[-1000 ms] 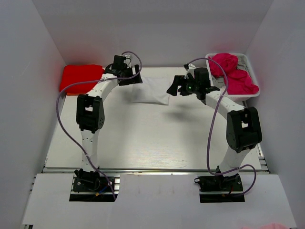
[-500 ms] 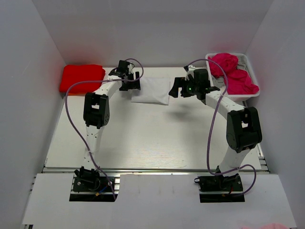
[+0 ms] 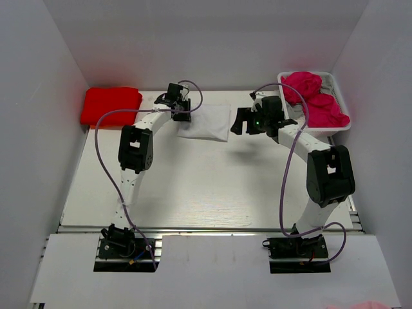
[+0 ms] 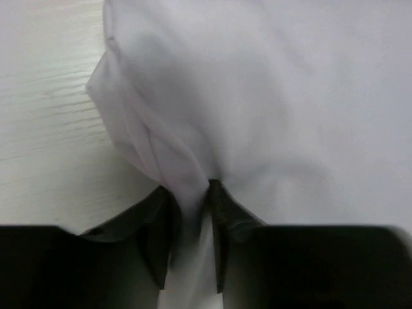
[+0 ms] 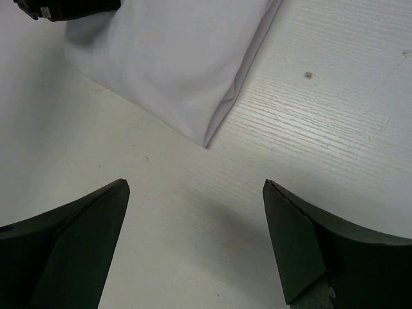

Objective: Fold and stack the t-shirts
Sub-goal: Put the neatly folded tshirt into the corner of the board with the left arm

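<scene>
Left gripper (image 4: 191,196) clamped, pinching white t-shirt (image 4: 270,96)

Soft matt white cloth t-shirt (image 4: 283,96), lightly creased, on the table (image 5: 335,122) of pale matt wood grain, right gripper (image 5: 195,185) in dark matt plastic.
</scene>
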Action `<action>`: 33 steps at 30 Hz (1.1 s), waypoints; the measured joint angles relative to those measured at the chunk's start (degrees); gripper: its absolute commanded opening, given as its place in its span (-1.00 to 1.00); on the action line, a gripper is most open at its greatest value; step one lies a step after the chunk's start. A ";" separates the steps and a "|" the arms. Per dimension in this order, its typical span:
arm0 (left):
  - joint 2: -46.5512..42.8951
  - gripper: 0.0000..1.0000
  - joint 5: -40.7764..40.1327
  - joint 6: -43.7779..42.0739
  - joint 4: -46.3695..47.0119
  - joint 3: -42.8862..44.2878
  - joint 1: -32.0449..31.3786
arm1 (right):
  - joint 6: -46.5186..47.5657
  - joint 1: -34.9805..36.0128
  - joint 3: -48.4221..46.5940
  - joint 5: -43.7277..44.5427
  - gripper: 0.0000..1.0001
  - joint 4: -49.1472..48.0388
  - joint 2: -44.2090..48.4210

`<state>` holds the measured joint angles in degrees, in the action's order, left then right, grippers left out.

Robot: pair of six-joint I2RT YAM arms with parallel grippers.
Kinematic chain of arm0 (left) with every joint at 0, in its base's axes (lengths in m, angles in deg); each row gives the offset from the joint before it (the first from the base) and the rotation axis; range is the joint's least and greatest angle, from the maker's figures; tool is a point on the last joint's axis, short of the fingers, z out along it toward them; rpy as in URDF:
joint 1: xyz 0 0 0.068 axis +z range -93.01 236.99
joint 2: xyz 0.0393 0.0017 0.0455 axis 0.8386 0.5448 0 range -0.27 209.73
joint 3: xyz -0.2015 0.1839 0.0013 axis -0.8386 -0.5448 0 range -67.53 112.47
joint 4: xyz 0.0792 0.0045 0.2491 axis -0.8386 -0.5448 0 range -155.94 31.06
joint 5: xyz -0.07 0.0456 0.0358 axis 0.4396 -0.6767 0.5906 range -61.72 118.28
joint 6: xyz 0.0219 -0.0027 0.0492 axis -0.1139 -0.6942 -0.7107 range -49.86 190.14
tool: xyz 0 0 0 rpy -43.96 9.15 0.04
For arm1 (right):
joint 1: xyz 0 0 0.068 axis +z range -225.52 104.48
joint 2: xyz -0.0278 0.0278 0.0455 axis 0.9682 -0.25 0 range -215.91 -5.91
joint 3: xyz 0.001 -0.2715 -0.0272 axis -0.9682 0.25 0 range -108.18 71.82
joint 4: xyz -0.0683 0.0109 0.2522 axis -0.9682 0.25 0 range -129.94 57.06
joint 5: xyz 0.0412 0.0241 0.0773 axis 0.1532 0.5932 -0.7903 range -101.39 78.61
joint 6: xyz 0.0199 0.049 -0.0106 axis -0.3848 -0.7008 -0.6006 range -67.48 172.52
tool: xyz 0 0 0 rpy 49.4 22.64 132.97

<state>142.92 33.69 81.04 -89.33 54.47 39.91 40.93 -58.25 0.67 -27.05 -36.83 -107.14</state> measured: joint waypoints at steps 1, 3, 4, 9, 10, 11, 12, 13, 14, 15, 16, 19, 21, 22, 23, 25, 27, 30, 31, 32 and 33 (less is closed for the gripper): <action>0.17 -0.90 0.39 -0.15 0.24 0.02 -0.22 | 0.00 0.00 0.17 0.35 0.81 -0.02 0.15; 0.61 -1.00 1.42 -0.57 0.94 0.17 -0.61 | 0.02 -0.02 0.61 1.22 0.81 -0.02 0.57; 0.68 -1.00 1.73 -0.87 1.18 0.33 -0.74 | 0.00 -0.02 0.87 1.68 0.81 -0.02 0.85; -0.24 -1.00 1.57 -2.73 3.08 -1.42 -0.90 | 0.04 -0.02 2.60 3.98 0.81 -0.09 2.67; -0.94 -1.00 1.29 -3.32 3.58 -2.64 -0.90 | 0.04 -0.04 2.82 4.35 0.81 -0.02 2.91; -1.84 -1.00 0.96 -4.15 3.87 -4.00 -0.79 | 0.02 -0.07 3.06 4.70 0.81 -0.09 3.06; -2.75 -1.00 0.72 -4.94 3.85 -5.20 -0.63 | 0.02 -0.07 3.19 4.96 0.81 -0.07 3.17; -3.32 -1.00 0.28 -5.84 3.54 -5.77 -0.61 | 0.04 -0.11 3.39 5.07 0.81 -0.11 3.26; -4.50 -1.00 -0.42 -6.95 3.17 -6.84 -0.50 | 0.07 -0.13 3.54 5.05 0.81 -0.04 3.30; -5.16 -1.00 -1.01 -7.89 2.73 -7.15 -0.39 | 0.07 -0.13 3.61 5.03 0.81 -0.02 3.32; -5.86 -1.00 -1.62 -9.16 2.12 -7.17 -0.15 | 0.04 -0.15 3.69 5.03 0.81 -0.07 3.32; -8.17 -1.00 -2.67 -12.70 1.05 -7.15 0.87 | -0.04 -0.17 4.96 5.01 0.81 -0.28 3.93; -10.19 -1.00 -2.84 -14.95 0.17 -7.02 1.79 | -0.22 -0.17 6.47 4.96 0.81 -0.39 4.90; -11.08 -1.00 -2.82 -16.00 -0.35 -6.67 2.34 | -0.31 -0.17 7.13 4.94 0.81 -0.33 5.35; -11.76 -1.00 -2.80 -16.96 -1.01 -6.12 2.80 | -0.42 -0.17 7.67 4.96 0.81 -0.17 5.90; -13.05 -1.00 -2.93 -18.95 -1.99 -4.90 4.02 | -0.46 -0.17 8.44 5.03 0.81 -0.17 6.88; -14.16 -1.00 -3.21 -20.74 -2.45 -4.20 5.22 | -0.66 -0.17 8.94 5.05 0.81 -0.48 7.93; -14.75 -1.00 -3.89 -23.52 -2.67 -3.02 7.02 | -0.81 -0.17 9.14 5.11 0.81 -0.90 9.42; -14.93 -1.00 -4.02 -24.59 -2.58 -2.97 7.52 | -0.83 -0.15 9.11 5.14 0.81 -1.14 9.79; -15.04 -1.00 -4.02 -25.57 -2.64 -2.97 8.13 | -0.83 -0.17 9.11 5.18 0.81 -1.42 10.05; -15.06 -1.00 -4.02 -26.62 -2.64 -2.97 8.55 | -0.83 -0.17 9.11 5.25 0.81 -1.60 10.16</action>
<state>127.86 29.67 54.42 -91.98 51.49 48.45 40.10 -58.42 9.78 -21.80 -38.42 -96.97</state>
